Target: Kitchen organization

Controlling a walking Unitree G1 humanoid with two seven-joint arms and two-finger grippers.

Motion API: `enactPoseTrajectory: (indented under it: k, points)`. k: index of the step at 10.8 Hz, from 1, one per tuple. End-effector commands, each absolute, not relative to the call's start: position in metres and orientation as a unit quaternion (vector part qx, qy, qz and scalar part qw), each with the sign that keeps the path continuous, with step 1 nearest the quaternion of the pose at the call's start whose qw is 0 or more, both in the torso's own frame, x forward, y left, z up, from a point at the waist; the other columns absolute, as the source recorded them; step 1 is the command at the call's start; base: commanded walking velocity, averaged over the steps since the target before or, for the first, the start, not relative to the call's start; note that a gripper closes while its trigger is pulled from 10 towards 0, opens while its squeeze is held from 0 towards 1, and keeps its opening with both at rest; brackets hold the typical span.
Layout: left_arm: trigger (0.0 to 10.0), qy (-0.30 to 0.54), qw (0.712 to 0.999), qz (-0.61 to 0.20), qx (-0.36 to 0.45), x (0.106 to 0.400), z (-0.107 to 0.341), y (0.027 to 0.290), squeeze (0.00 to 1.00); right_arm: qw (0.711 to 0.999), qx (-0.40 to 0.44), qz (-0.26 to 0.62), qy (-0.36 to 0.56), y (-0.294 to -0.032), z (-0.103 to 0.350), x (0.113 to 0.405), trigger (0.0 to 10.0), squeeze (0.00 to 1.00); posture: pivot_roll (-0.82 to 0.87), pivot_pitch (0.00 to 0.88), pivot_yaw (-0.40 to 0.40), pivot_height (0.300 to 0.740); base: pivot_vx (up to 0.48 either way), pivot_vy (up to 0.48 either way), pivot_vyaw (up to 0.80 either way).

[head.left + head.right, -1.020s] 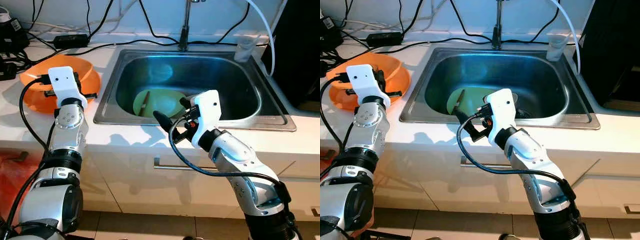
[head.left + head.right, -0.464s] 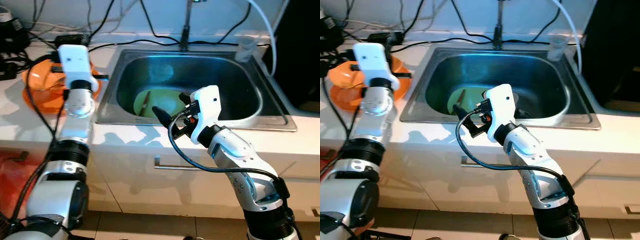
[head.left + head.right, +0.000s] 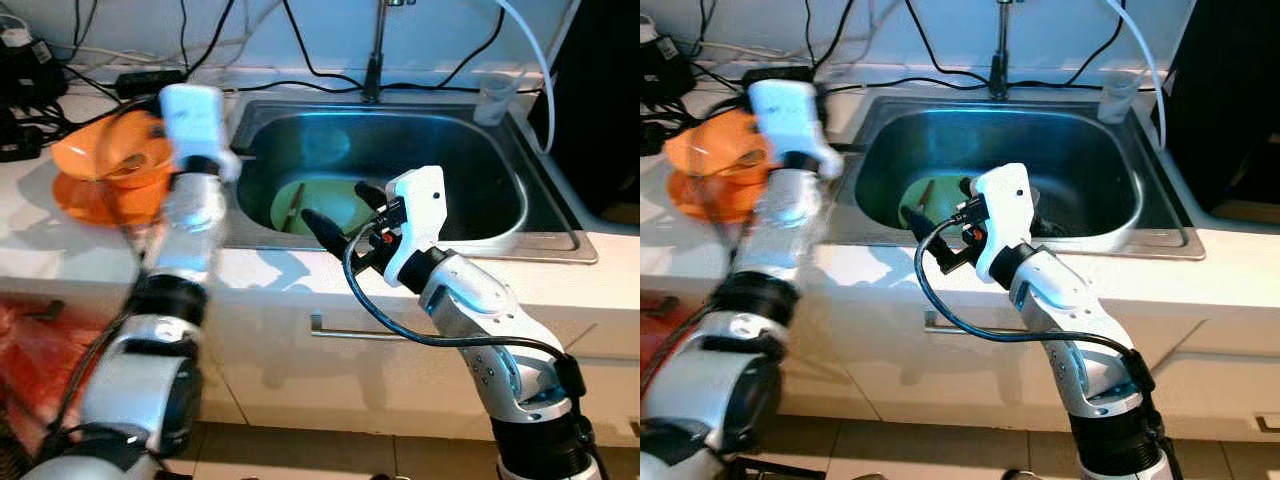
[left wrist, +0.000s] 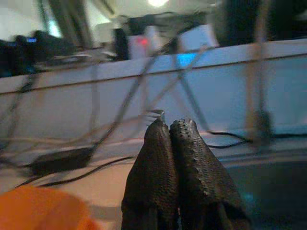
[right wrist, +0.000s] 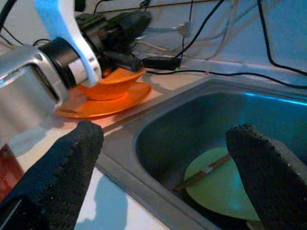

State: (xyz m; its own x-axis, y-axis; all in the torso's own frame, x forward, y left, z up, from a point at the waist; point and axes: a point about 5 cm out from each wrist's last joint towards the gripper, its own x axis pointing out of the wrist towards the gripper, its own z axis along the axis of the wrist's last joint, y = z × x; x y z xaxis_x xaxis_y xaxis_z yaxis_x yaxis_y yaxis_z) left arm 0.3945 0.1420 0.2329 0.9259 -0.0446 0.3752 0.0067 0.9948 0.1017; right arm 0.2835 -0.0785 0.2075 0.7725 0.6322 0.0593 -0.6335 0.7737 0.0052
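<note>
- White kitchen counter (image 3: pixel 280 275) in front of you, steel sink (image 3: pixel 500 235) set into it, tap (image 3: pixel 375 60) at the back edge, black cables (image 3: pixel 300 60) trailing along the wall behind.
- Your left gripper (image 4: pixel 169 143) is up over the counter at the sink's left rim; arm is motion-blurred in the head views. Its two black fingers are pressed together with a metal fork between them, as the left wrist view shows.
- Just left of that arm you have an orange bowl (image 3: pixel 110 155) tilted on top of an orange plate (image 3: pixel 90 200), both on the counter left of the sink. Right wrist view shows the same pair (image 5: pixel 112 84) beside the left arm's wrist.
- Your right gripper (image 3: pixel 340 208) hangs over the sink's front rim, pointing left and into the basin, fingers spread wide apart, holding nothing.
- Inside the sink on the bottom: green plate (image 3: pixel 330 205), partly hidden by the right gripper. A brown chopstick (image 5: pixel 201 172) lies across the plate's left edge.
- Clear plastic cup (image 3: pixel 495 98) stands on the counter at the sink's back right corner, next to a white hose (image 3: pixel 530 50).
- Black power adapter (image 3: pixel 150 80) sits on the counter behind the orange bowl.
- Below the counter you see a white drawer front with a metal handle (image 3: pixel 330 328).
</note>
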Motion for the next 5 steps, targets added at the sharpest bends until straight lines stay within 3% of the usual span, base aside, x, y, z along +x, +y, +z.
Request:
enactPoseTrajectory:
  k: [1, 5]
  points:
    - [0.0, -0.199, 0.978, -0.038, 0.048, 0.397, 0.240, 0.132, 0.00, 0.952, -0.019, 0.304, -0.034, -0.088, 0.213, 0.287, 10.0, 0.00, -0.06, 0.000, 0.083, 0.740, 0.000, 0.000, 0.00]
    - [0.0, -0.142, 0.982, -0.123, 0.024, 0.396, 0.214, 0.090, 0.00, 0.969, -0.050, 0.243, -0.011, -0.109, 0.208, 0.287, 10.0, 0.00, -0.13, 0.000, 0.116, 0.740, 0.000, 0.000, 0.00]
